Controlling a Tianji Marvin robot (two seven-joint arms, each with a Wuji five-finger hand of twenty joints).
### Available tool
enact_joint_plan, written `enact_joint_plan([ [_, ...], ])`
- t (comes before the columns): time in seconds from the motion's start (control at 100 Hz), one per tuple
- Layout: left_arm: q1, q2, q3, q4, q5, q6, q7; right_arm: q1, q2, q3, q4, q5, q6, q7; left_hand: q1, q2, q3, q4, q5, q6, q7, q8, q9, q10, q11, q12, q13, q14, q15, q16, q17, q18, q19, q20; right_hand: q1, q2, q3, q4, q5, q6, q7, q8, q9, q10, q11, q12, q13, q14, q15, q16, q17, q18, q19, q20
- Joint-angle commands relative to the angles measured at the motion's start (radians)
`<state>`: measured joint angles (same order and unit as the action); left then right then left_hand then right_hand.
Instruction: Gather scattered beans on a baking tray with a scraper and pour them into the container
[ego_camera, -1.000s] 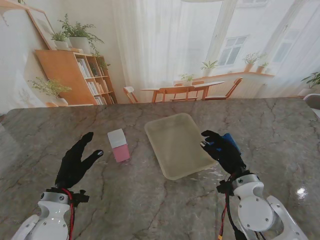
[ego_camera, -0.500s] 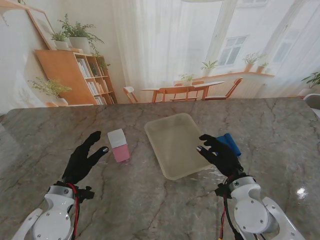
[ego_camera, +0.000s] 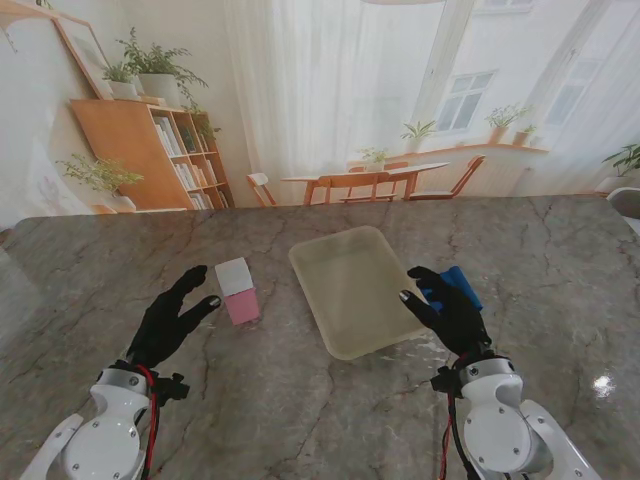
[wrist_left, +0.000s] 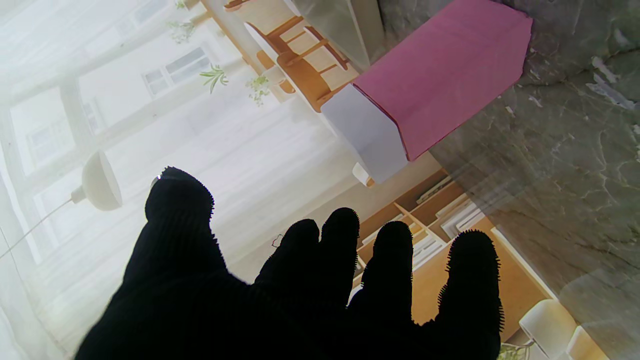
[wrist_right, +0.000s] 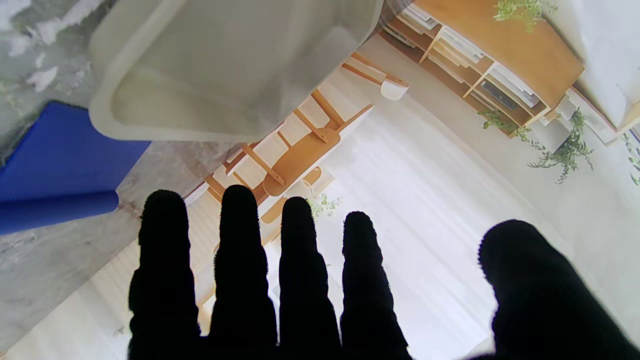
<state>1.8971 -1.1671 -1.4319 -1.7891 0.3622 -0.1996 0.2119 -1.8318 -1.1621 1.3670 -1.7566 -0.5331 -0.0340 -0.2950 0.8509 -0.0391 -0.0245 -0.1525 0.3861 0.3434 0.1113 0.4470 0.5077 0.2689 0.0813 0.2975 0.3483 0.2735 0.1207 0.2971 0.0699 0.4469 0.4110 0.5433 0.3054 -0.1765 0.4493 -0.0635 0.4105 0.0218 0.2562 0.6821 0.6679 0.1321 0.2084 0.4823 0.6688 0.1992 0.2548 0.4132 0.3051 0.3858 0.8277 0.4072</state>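
marble table (ego_camera: 300, 400), tray (ego_camera: 355, 285), container (ego_camera: 237, 290), scraper (ego_camera: 458, 285)

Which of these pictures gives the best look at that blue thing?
The right wrist view: the blue scraper fills its edge, beside the tray. From the stand the right hand partly covers it. The left wrist view misses it.

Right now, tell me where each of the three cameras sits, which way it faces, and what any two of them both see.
Stand view: above the shoulders, facing down at the table; shows left hand and right hand.
Left wrist view: looks along the open fingers toward the pink and white container.
Right wrist view: looks along the open fingers toward the baking tray and blue scraper.
Shared: the stand view also shows container, tray and scraper.
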Motion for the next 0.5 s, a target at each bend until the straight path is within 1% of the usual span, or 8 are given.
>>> enact_joint_plan([
  [0.0,0.004,0.001,0.002,-0.001,-0.003,0.005,-0.007,-0.002,-0.002,0.000,-0.001,0.009,-0.002,0.026,-0.006,0.032,-0.011,0.120,0.024,-0.012,-0.007,0.002,0.015,-0.024,-0.007,0.001,0.016,-0.002,-0.004,0.009,0.007,0.021,0.004,0.035,-0.001,0.002,-0.016,0.015,-0.009,-0.005,0.001,-0.006,0.003,-0.003,-0.006,-0.001,-0.018,-0.002,0.004,0.011,-0.015,-0.021,-0.008,0.006],
  [0.1,0.004,0.003,0.001,0.000,-0.008,0.004,-0.015,-0.002,-0.002,0.000,-0.003,0.008,0.004,0.026,-0.006,0.031,-0.011,0.120,0.026,-0.013,-0.007,0.002,0.014,-0.024,-0.007,0.001,0.017,-0.003,-0.003,0.009,0.007,0.022,0.004,0.037,-0.005,0.000,-0.006,0.014,-0.009,-0.005,0.002,-0.006,0.002,-0.003,-0.007,-0.001,-0.020,0.000,0.005,0.011,-0.017,-0.023,-0.007,0.005],
  [0.49,0.003,0.003,0.003,0.002,0.002,-0.005,-0.012,-0.005,-0.003,0.006,-0.001,0.001,-0.002,0.016,-0.002,0.031,-0.011,0.120,0.032,-0.009,-0.004,0.003,0.011,-0.025,-0.008,0.000,0.023,0.000,0.000,0.011,0.010,0.026,0.011,0.045,-0.018,-0.010,0.030,0.010,-0.007,-0.007,0.003,-0.007,0.005,-0.005,-0.006,-0.002,-0.020,-0.003,0.010,0.008,-0.021,-0.029,-0.006,0.003],
])
